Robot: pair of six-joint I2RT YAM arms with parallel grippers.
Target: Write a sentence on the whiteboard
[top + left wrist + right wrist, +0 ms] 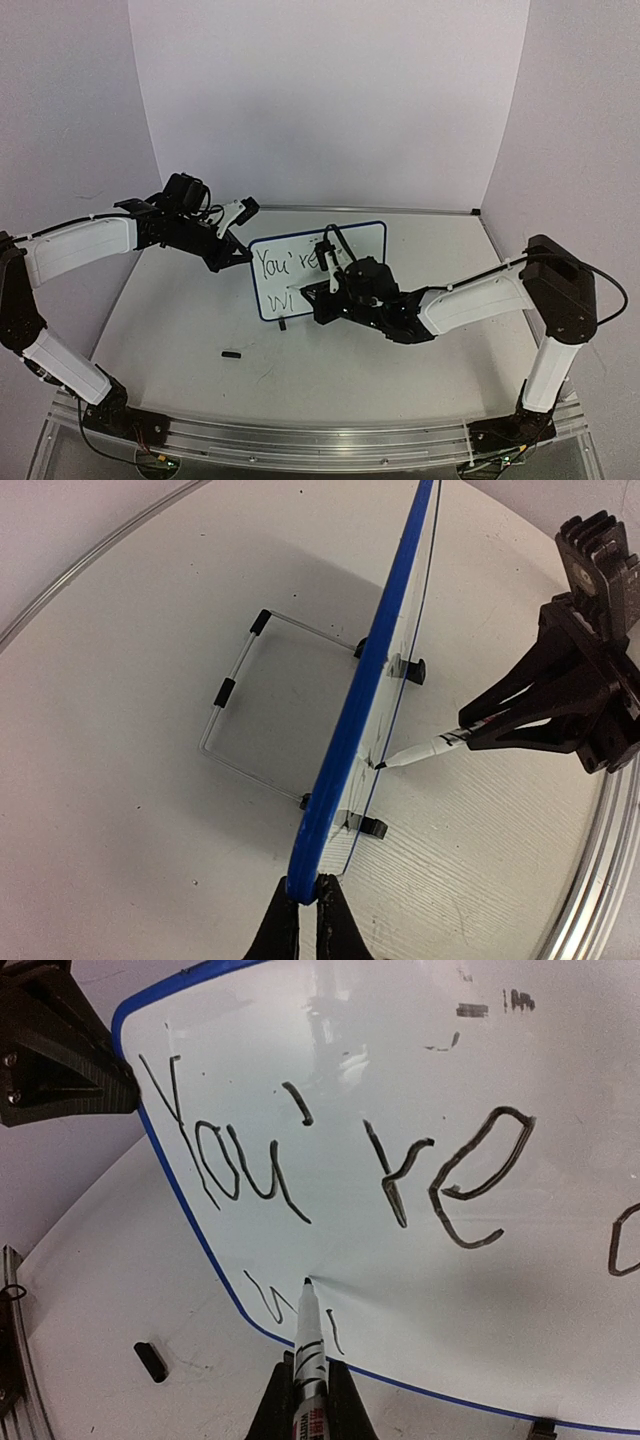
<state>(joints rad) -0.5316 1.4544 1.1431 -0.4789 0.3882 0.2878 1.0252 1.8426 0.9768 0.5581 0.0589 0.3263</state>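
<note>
From above, the whiteboard [365,240] stands propped toward the far edge of the table [180,330] — the left gripper [243,258] at its upper left corner, a marker cap [231,353] lying in front. The left wrist view shows that gripper clamped on the blue frame, a wire stand [235,695] behind. The right wrist view has the right gripper [310,1385] closed on a black-and-white marker [308,1325] — tip touching the board's lower left, under the sentence [330,1170], "You're", with a second row begun.

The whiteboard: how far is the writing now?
Looks done: the sentence's first row, starting "You're". In hand: left gripper clamps the whiteboard frame; right gripper holds the marker tip on the second row's first letters. Left: the rest of that row.
</note>
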